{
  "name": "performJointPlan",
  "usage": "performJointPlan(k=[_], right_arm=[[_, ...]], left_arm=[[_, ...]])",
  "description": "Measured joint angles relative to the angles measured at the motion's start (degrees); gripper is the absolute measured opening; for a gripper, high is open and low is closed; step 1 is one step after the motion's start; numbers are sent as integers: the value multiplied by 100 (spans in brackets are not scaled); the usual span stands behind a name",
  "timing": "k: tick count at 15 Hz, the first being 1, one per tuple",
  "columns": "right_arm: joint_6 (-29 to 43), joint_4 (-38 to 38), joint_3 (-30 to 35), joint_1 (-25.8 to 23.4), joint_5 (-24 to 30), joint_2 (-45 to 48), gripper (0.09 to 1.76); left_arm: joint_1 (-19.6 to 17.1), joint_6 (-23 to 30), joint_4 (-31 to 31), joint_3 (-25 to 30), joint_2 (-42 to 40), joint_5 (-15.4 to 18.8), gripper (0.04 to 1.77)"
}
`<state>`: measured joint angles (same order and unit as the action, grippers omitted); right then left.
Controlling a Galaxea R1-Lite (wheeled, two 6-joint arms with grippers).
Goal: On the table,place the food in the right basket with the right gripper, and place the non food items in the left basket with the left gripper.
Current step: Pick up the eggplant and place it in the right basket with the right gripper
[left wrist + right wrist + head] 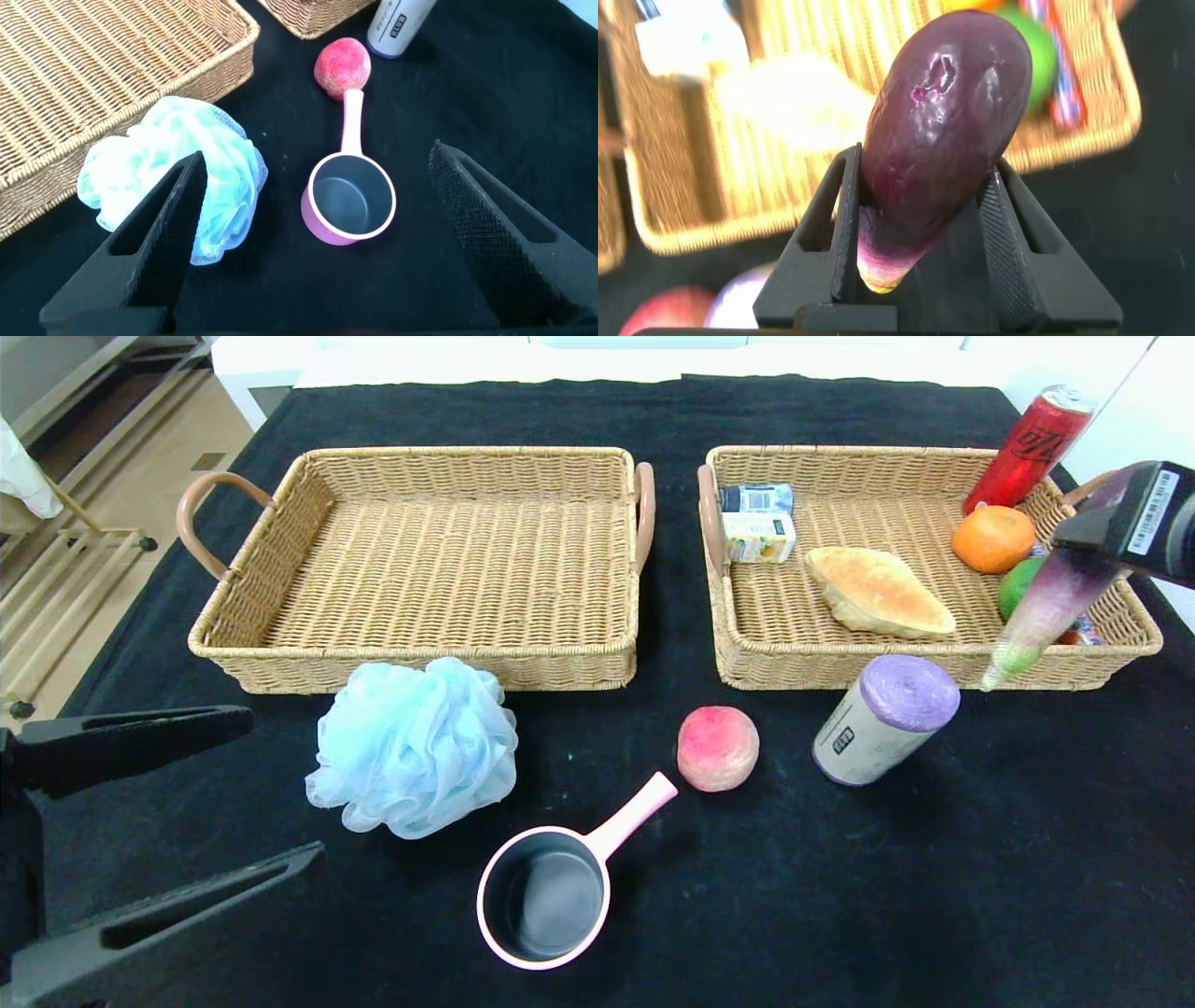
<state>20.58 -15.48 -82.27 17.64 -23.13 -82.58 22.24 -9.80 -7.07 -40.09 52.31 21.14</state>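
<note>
Our right gripper (920, 233) is clenched on a purple eggplant (938, 131), its two black fingers (842, 219) pressing the vegetable's flanks near the pale stem end; in the head view the eggplant (1050, 607) hangs tilted over the near right corner of the right basket (738, 653), green tip pointing down toward the front rim. That basket already holds a bread loaf (878, 590), an orange (992, 538), a green fruit (1018, 583), a red can (1027, 448) leaning at the far corner, and two small cartons (758, 523) against its left wall.

Our left gripper (308, 233) hovers low at the near left of the table (934, 896), jaws spread wide and grasping nothing; through them we see the blue bath pouf (173, 191) and the pink saucepan (348, 191). The left basket (411, 663) sits behind the pouf. A peach (717, 748) lies just off the saucepan's handle tip; a purple-capped roll of bags (882, 719) lies beside it, near the right basket's front.
</note>
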Motion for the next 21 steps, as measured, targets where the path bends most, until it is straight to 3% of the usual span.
performJointPlan(k=[13, 18, 21], right_arm=[[-569, 2899, 20, -323, 224, -1117, 84], [-523, 3248, -37, -369, 343, -1491, 84], [-528, 3229, -30, -408, 336, -1537, 111]], left_arm=[[0, -6, 2, -9, 0, 0, 172], [0, -9, 2, -4, -2, 0, 172], [0, -6, 13, -1, 6, 0, 172]])
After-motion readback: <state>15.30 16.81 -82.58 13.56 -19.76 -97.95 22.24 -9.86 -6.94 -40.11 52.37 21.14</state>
